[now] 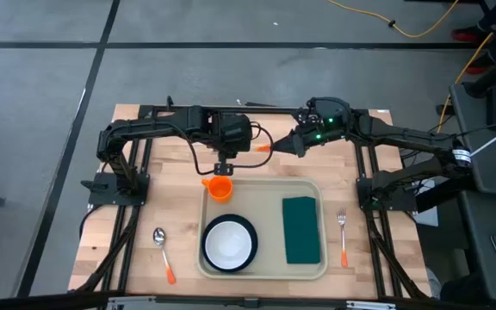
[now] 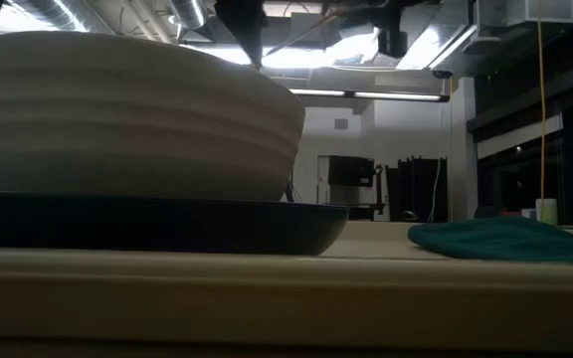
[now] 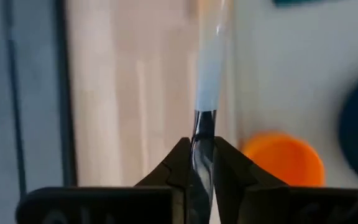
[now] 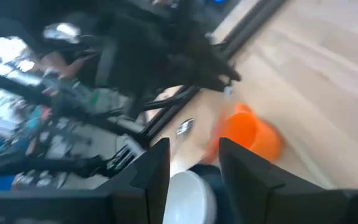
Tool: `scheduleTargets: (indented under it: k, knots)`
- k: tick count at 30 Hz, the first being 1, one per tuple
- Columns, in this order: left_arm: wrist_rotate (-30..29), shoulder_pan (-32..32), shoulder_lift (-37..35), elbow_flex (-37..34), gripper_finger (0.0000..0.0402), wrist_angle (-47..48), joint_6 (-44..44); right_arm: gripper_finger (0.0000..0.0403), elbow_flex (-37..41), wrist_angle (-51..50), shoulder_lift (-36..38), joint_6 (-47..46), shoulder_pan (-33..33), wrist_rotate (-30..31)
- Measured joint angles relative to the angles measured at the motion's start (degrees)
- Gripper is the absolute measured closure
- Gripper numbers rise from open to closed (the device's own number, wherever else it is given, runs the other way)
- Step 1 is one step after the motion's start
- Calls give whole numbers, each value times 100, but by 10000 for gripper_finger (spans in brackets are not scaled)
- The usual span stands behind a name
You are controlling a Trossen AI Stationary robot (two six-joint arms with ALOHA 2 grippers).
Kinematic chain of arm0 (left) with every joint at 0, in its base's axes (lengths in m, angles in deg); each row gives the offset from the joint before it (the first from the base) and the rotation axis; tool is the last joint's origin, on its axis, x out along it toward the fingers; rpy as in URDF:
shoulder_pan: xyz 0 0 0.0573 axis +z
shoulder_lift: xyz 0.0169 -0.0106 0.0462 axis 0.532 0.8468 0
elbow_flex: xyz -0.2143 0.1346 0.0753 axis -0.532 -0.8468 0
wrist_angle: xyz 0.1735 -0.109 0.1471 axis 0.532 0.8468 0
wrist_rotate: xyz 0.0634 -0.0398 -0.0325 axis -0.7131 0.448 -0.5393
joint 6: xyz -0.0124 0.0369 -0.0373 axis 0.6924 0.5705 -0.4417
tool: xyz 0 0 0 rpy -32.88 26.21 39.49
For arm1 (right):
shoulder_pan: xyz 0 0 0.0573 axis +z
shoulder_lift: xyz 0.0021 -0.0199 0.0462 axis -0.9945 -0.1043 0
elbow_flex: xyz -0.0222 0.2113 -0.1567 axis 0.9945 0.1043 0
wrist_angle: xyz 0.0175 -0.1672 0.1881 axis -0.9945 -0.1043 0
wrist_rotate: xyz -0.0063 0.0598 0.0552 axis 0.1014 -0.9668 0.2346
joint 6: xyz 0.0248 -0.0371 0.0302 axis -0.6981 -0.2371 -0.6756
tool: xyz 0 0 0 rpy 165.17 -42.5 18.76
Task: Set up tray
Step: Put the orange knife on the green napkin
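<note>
The beige tray lies near the table's front edge. On it are a white bowl on a dark teal plate and a folded green cloth. An orange cup stands at the tray's far left corner. My left gripper hovers above the cup, shut on a knife whose orange handle points toward the table's right. My right gripper is open just right of that handle. In the right wrist view nothing sits between its fingers. My left gripper pinches the knife's blade end between its two fingertips, coming from above. The knife is lifted clear and reaches away toward the table's right, roughly level, with its handle at the far end.
A spoon lies on the wood left of the tray and a fork right of it, both with orange handles. In the low view the bowl and plate fill the left, with the cloth to the right.
</note>
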State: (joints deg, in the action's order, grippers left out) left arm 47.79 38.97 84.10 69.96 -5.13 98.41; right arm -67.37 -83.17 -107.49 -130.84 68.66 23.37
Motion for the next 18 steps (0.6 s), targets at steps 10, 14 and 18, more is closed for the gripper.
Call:
scheduleTargets:
  k: [10, 14, 18]
  knots:
    - [1098, -283, 0, -2, 373, 1007, 2925, 262, -7, 96, 179, -3, -174, -669]
    - [940, -607, 0, -2, 373, 1082, 5062, 262, -7, 84, 142, -171, -171, -718]
    - [-33, -908, 0, -2, 373, 566, 5975, 262, -7, 98, 140, -455, -173, -598]
